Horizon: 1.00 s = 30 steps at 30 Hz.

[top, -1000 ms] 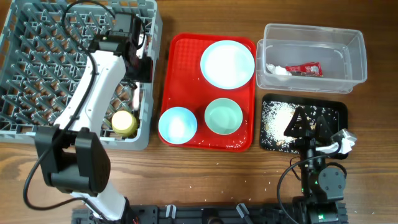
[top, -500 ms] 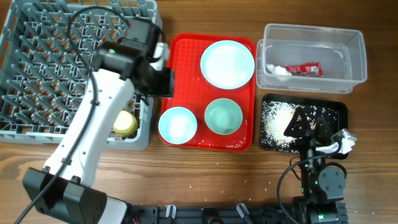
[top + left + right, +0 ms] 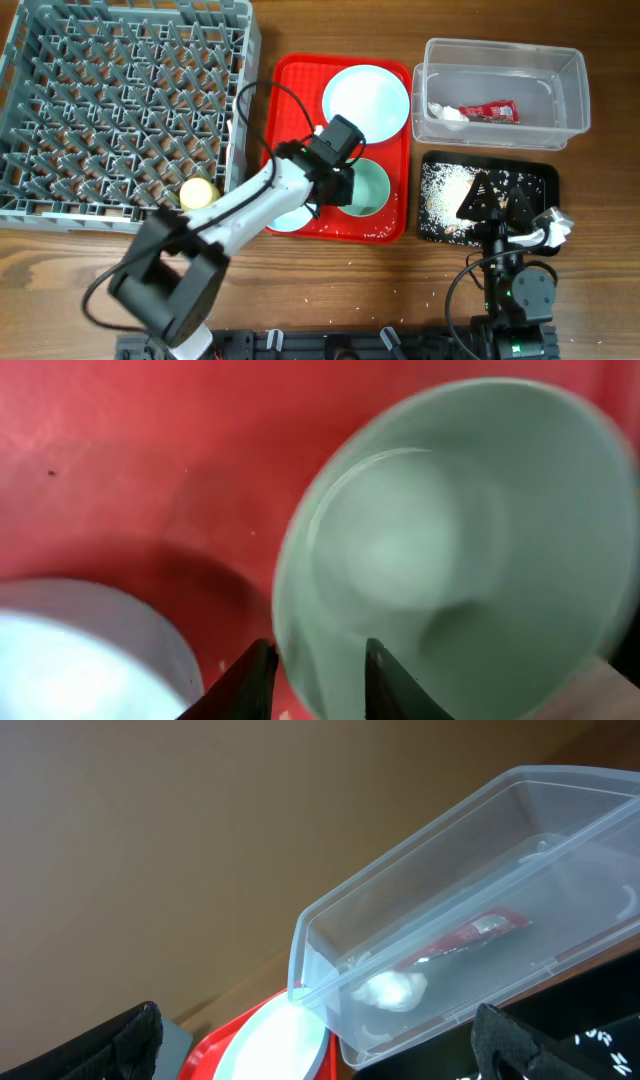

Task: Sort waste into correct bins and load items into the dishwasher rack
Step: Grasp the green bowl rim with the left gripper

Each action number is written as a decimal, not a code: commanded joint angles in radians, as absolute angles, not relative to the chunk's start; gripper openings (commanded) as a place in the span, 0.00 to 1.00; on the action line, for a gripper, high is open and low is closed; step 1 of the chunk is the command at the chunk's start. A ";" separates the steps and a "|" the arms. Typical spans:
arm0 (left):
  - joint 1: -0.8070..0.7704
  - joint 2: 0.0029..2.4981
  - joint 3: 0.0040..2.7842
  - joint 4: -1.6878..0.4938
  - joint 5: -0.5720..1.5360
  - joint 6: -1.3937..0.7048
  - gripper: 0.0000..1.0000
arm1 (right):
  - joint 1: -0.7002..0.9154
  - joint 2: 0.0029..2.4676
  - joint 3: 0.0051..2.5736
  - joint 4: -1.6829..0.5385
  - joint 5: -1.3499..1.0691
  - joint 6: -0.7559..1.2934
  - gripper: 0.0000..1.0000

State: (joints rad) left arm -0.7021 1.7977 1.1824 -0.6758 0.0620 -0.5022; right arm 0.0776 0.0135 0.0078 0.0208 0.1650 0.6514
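Note:
My left gripper (image 3: 337, 178) is open low over the red tray (image 3: 290, 90). In the left wrist view its fingers (image 3: 318, 682) straddle the near rim of a mint-green bowl (image 3: 450, 550), which also shows in the overhead view (image 3: 368, 190). The second bowl (image 3: 283, 212) is mostly hidden under my arm. The plate (image 3: 366, 100) lies at the tray's back. The yellow cup (image 3: 198, 192) lies in the grey rack (image 3: 120, 90). My right gripper (image 3: 497, 195) is open and empty over the black tray (image 3: 535, 185) of crumbs (image 3: 445, 190). The clear tub (image 3: 500, 60) holds the red wrapper (image 3: 490, 110) and white scrap (image 3: 447, 113). Spoon and fork are out of view.
A few crumbs lie on the wooden table in front of the red tray. The rack fills the left side. In the right wrist view the clear tub (image 3: 500, 850) and the plate's edge (image 3: 275, 1040) sit ahead of the right fingers.
My left arm has swung right from the rack to the red tray and come down at the bowl's rim. The yellow cup stays in the rack. The right arm has not moved.

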 commanded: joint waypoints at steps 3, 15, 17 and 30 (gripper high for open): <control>-0.705 1.887 1.174 -0.616 -0.013 -0.533 0.21 | 0.073 0.005 0.005 0.025 0.161 0.658 1.00; -0.703 1.832 1.193 -0.612 -0.013 -0.532 0.18 | 0.073 0.005 0.005 0.025 0.161 0.657 1.00; -0.703 1.832 1.193 -0.609 -0.013 -0.533 0.16 | 0.073 0.005 0.005 0.025 0.161 0.658 1.00; -0.702 1.768 1.269 -0.697 -0.073 -0.528 0.04 | 0.073 0.005 0.005 0.025 0.161 0.658 1.00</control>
State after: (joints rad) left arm -0.7040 1.8473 1.2060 -0.6582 -0.0105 -0.5331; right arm 0.0776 0.0135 0.0078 0.0208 0.1650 0.6514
